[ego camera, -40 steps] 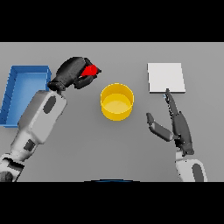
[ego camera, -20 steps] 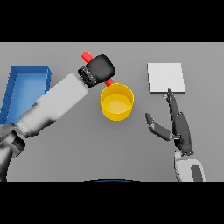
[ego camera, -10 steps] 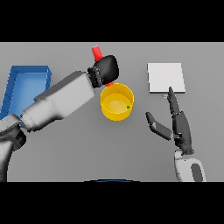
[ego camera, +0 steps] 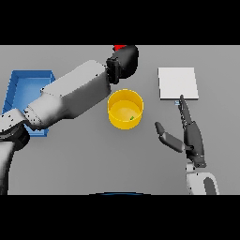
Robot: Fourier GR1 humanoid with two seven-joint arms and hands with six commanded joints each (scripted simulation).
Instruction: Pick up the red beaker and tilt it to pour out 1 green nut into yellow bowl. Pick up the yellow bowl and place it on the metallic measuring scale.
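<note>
Nearest the viewer, the right hand (ego camera: 193, 139) stands over the grey table (ego camera: 84, 159) at lower right. Its fingers are straight and point away toward the far edge; the thumb is spread to the left. It holds nothing.

At mid-distance, the round yellow bowl with a smooth wall (ego camera: 125, 109) rests upright on the table, mouth upward. One small green nut (ego camera: 132, 117) lies inside it, right of centre. Bare table surrounds the bowl on all sides; the right hand is near its right side but apart from it.

To the left, the blue rectangular tray with raised walls (ego camera: 18, 84) sits near the table's left edge, partly covered by the left arm.

Farther back at right, the flat square metallic measuring scale (ego camera: 177, 83) lies just beyond the right fingertips.

Farthest, the left hand (ego camera: 123, 62) is beyond the bowl's far rim, fingers curled round the red beaker (ego camera: 119, 48). Only a small red part shows above the hand; the beaker's axis and heading cannot be determined.
</note>
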